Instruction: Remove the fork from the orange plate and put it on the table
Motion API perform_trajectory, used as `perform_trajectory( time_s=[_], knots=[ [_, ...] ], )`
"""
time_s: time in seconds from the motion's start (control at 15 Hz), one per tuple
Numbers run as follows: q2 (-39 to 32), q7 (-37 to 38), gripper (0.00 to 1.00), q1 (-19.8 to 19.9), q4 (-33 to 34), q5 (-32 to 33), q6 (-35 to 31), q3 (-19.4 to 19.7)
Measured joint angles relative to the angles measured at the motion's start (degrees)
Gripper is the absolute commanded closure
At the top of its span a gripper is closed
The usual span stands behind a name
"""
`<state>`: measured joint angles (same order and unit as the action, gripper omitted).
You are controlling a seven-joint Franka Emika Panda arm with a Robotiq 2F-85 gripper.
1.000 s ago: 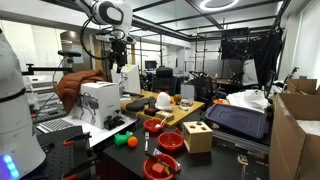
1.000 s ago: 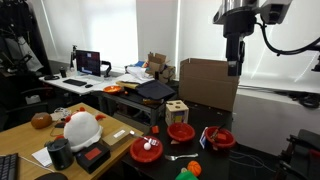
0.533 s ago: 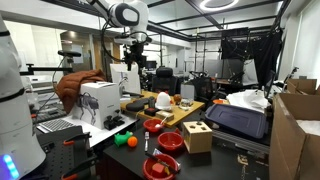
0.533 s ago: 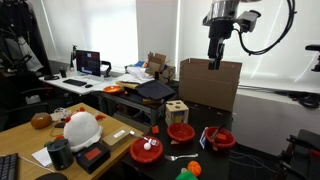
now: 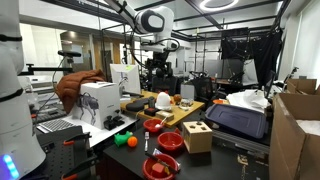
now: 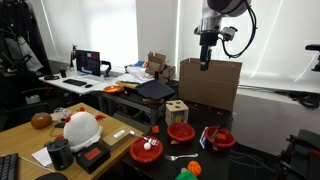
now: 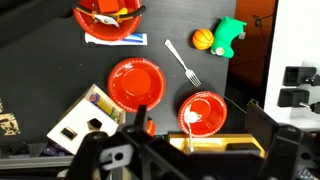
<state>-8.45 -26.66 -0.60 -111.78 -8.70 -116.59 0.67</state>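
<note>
While the gripper (image 6: 204, 64) hangs high over the table (image 7: 40, 60), well above every dish, its jaws stand wide apart. In the wrist view the fork (image 7: 183, 62) lies flat on the dark tabletop, not on the orange plate (image 7: 135, 82). It sits at 2 o'clock from the plate, near the rim but apart from it, with its handle toward 11 o'clock and its tines toward 5 o'clock. The plate's face shows bare. A tan wooden box (image 7: 85, 115) lies at 8 o'clock from the plate, close to its rim, and another red dish (image 7: 204, 112) with something white inside sits at 4 o'clock. An orange ball (image 7: 203, 39) and a green toy (image 7: 232, 35) rest at 1 o'clock from the fork. A red bowl (image 7: 108, 18) holding small items stands at 11 o'clock from the plate.
</note>
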Motion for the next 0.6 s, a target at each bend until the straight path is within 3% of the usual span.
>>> perform_trajectory(
  time_s=[0.6],
  knots=[
    [-13.7, 8.6, 0.0, 1.4, 9.6, 7.9, -2.3, 0.0]
  ],
)
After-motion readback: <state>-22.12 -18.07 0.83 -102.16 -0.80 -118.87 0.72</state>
